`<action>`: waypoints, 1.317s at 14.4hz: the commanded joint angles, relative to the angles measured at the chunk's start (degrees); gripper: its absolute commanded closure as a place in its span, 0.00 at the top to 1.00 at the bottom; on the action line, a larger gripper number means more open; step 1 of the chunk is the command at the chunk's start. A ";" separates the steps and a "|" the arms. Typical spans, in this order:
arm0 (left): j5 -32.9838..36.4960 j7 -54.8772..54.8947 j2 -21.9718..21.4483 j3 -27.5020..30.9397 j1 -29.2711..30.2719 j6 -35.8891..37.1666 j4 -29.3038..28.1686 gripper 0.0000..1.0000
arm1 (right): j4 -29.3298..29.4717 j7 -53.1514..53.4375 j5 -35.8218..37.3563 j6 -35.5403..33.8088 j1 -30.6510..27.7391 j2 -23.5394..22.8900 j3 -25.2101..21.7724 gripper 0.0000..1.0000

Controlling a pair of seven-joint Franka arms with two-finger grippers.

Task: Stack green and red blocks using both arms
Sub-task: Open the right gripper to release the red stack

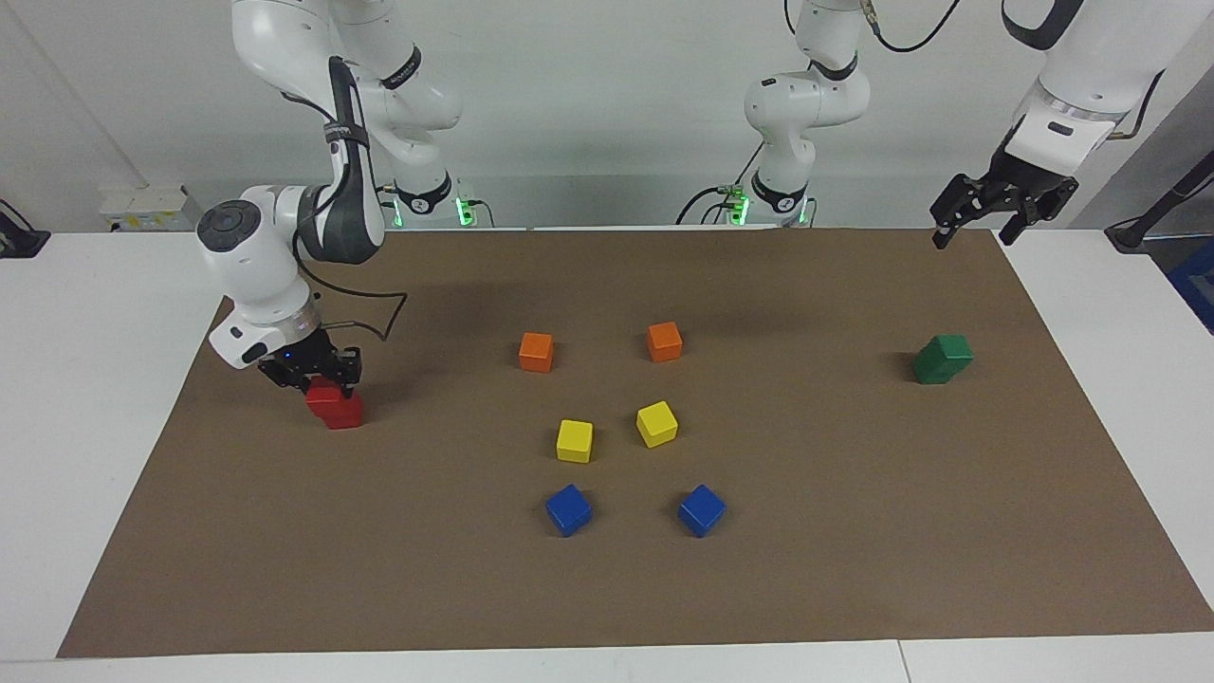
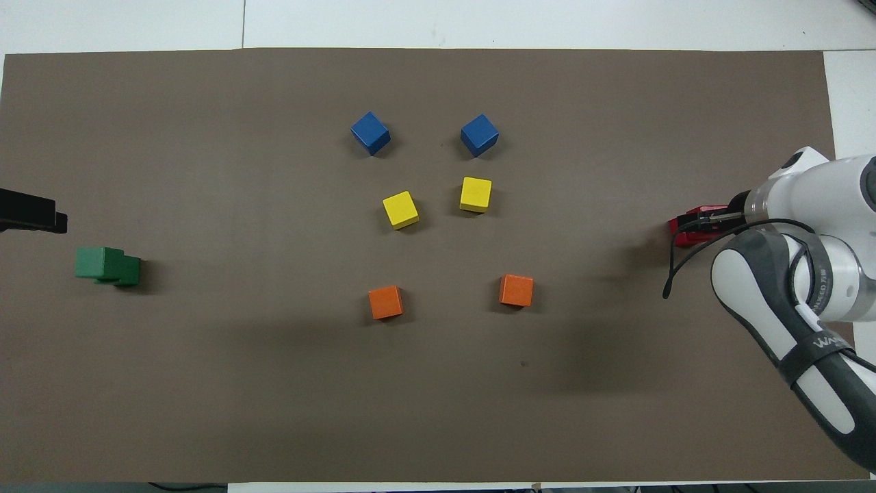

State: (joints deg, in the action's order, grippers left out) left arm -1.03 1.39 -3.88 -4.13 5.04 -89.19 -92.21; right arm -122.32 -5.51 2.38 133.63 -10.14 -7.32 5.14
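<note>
Two bright red cubes (image 1: 336, 408) stand stacked at the right arm's end of the mat, the top one set a little askew. They also show in the overhead view (image 2: 687, 237). My right gripper (image 1: 318, 378) is down at the top red cube, touching or just above it. Two dark green cubes (image 1: 943, 359) stand stacked at the left arm's end, also seen in the overhead view (image 2: 102, 263). My left gripper (image 1: 984, 216) is open and empty, raised high over the left arm's end of the mat. Only its tip (image 2: 34, 213) shows in the overhead view.
Two orange cubes (image 1: 536, 351) (image 1: 665, 341), two yellow cubes (image 1: 574, 441) (image 1: 656, 423) and two blue cubes (image 1: 568, 509) (image 1: 702, 509) lie in pairs in the middle of the brown mat (image 1: 854, 531), well apart from both stacks.
</note>
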 commanded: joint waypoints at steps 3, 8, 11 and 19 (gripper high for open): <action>1.21 -0.94 0.89 0.97 -1.17 1.13 1.16 1.00 | -0.99 -0.73 0.43 -0.12 -0.76 0.82 0.31 1.00; 1.21 -0.86 0.98 1.41 -1.79 0.51 1.07 1.00 | 2.25 1.82 0.35 -8.36 0.03 2.75 0.40 1.00; 1.21 -0.86 1.33 1.32 -1.79 0.51 1.07 1.00 | 4.98 1.91 -0.26 -15.48 0.90 6.78 0.49 1.00; 1.12 -0.68 0.28 0.79 -1.00 0.33 1.07 1.00 | 8.66 2.53 -3.26 -31.38 3.11 17.16 0.84 1.00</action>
State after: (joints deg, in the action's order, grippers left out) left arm -1.03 1.38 -3.44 -3.90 4.77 -89.20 -91.75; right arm -115.71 -3.80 0.18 107.07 -6.87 8.19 5.66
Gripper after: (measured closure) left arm 0.000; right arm 0.000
